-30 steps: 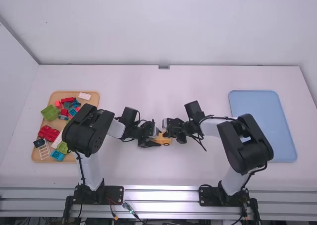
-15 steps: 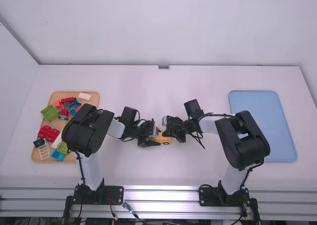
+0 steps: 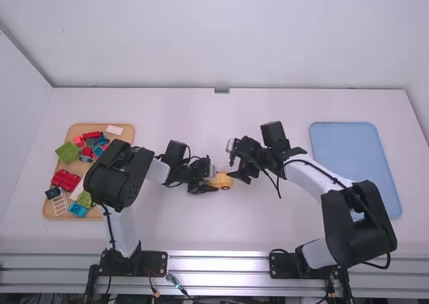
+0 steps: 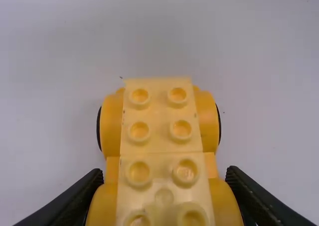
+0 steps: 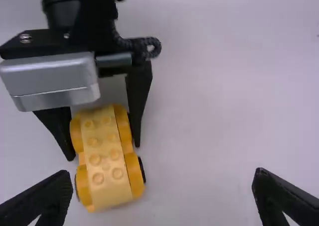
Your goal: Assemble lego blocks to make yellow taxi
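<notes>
In the high view my left gripper [image 3: 212, 180] is at the middle of the table, its fingers around the yellow car [image 3: 224, 181]. My right gripper [image 3: 236, 162] stands open just to the right of the car, apart from it. From the left wrist, my left gripper [image 4: 164, 172] has one finger on each side of the yellow car [image 4: 160, 131], which has studs on top and dark-rimmed wheels. Between the spread fingers of my right gripper [image 5: 163, 178] in the right wrist view are bare table and, close to the left finger, the yellow car [image 5: 103, 156], which lies between the left gripper's [image 5: 102, 149] fingers.
At the left, a tan tray [image 3: 48, 211] holds several loose blocks, among them a green block [image 3: 68, 152] and a red block [image 3: 66, 179]; the left arm reaches over its edge. A blue tray [image 3: 352, 157] lies at the right.
My right gripper has let go of the car's right side and moved back to the right and a little up the picture. The left gripper and the car have stayed in nearly the same place.
</notes>
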